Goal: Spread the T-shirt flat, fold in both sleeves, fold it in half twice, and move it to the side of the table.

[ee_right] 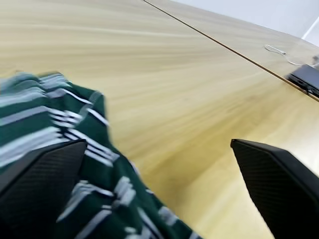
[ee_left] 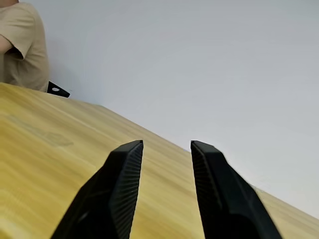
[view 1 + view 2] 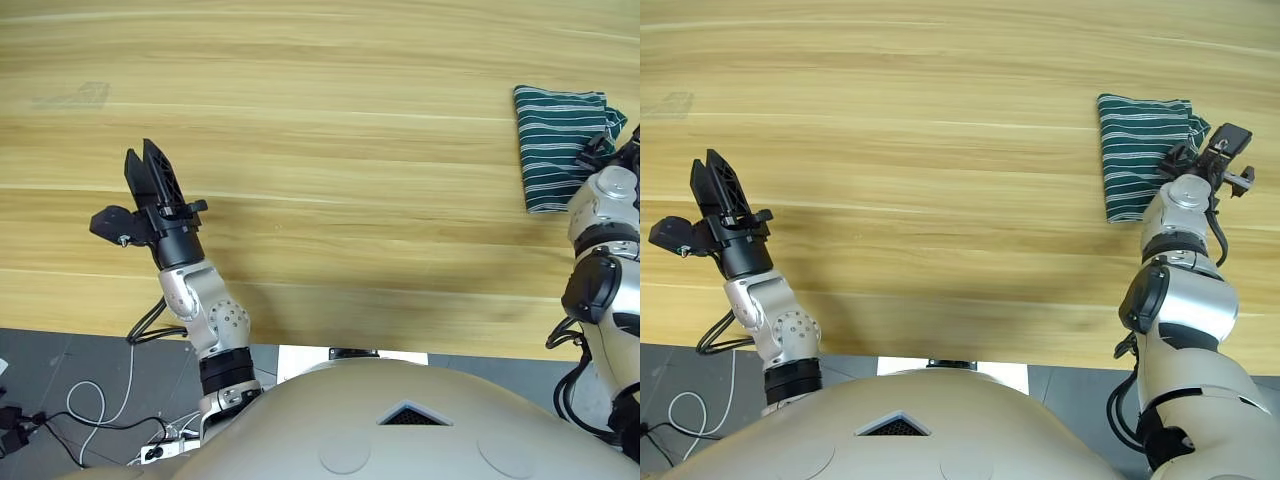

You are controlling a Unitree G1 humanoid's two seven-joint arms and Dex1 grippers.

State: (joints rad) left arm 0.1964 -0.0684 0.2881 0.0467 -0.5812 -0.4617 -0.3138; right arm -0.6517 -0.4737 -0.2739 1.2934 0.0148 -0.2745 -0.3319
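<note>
No writing, label or number is legible on anything here.

You have bare pale wood desk (image 3: 320,100) stretching ahead of your left end effector (image 3: 139,150). Far beyond your right end effector (image 1: 158,143), a white cable (image 1: 276,50) and a dark device (image 1: 305,77) lie on the desk.

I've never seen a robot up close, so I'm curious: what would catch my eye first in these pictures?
The green striped T-shirt, folded into a small bundle, lies at the right side of the wooden table. The right claw is open right at the bundle's edge. The left claw, also open, hangs over bare wood on the left, far from the T-shirt.
</note>
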